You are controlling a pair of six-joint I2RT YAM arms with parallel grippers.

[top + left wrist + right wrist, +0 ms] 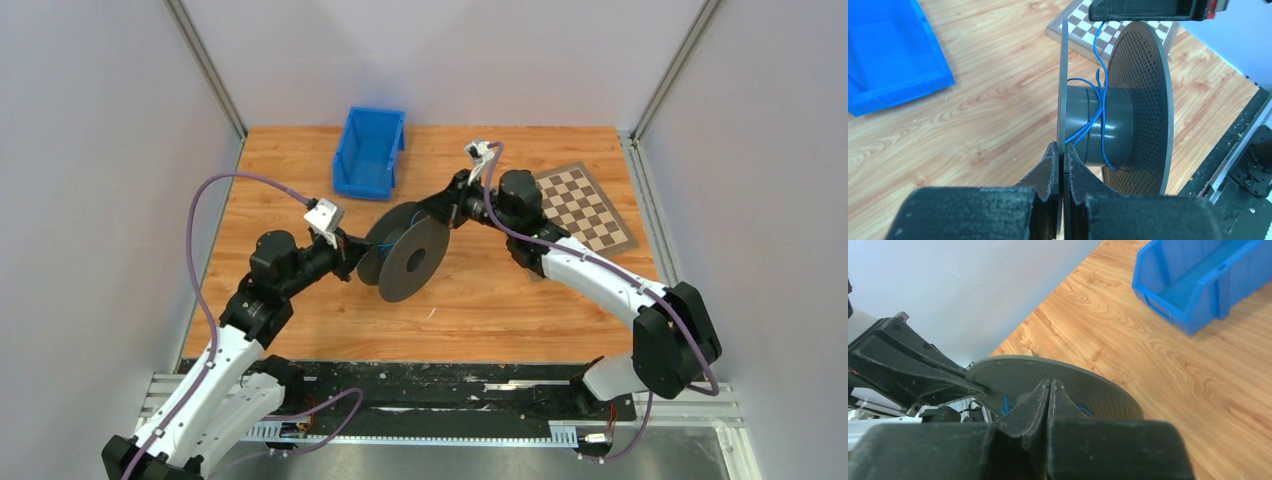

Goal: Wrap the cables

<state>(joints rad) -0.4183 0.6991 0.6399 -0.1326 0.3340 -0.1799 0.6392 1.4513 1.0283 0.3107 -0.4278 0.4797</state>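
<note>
Looking down from above, we find the spool (pixel 405 255) standing on edge over the middle of the wooden surface (pixel 480 320). The left jaws meet it from the left and the right jaws from the upper right. A blue bin (pixel 368 152) sits behind and a checkerboard (pixel 585 207) lies off to the right. From here the cable is fine but visible, and we cannot tell whether the spool touches the surface. From the left wrist, the left jaws are closed to a sliver on the thin rim of the near flange (pixel 1064 90). The cable (pixel 1102 115) lies in a few loose, crossing turns round the grey hub (pixel 1118 125), and one strand climbs to the right jaws at the top edge, where it seems to be pinched. From the right wrist, the right jaws are pressed fully together just above the perforated flange (pixel 1098 390). A scrap of blue cable (pixel 1006 404) shows below them, but any strand between the pads is hidden. We judge the turns slack, so losing tension could let the loops spring off the hub or ride over a flange. Pulling too hard could instead twist the spool out of that narrow rim hold, or drag the thin strand out of the pinch.
</note>
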